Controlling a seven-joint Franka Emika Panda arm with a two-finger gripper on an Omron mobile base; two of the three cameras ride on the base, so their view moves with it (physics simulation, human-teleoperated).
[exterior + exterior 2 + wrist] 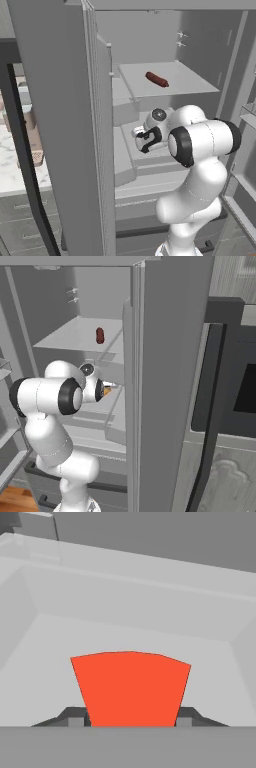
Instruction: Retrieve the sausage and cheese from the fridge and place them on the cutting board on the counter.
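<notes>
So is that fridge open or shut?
Open. The fridge door stands swung out in both base views, baring the shelves: the sausage lies on the upper one, and the arm reaches in below it.

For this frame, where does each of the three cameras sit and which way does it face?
Left base view: behind-left of the arm, facing the open grey fridge; white arm at lower right, dark reddish-brown cylindrical sausage on a shelf.
Right base view: behind-right, facing the same fridge; arm at lower left.
Hand view: on the hand, looking along the pincer at the red-edged cheese wedge between its fingertips.
Both base views share sausage, shelf and arm.
</notes>
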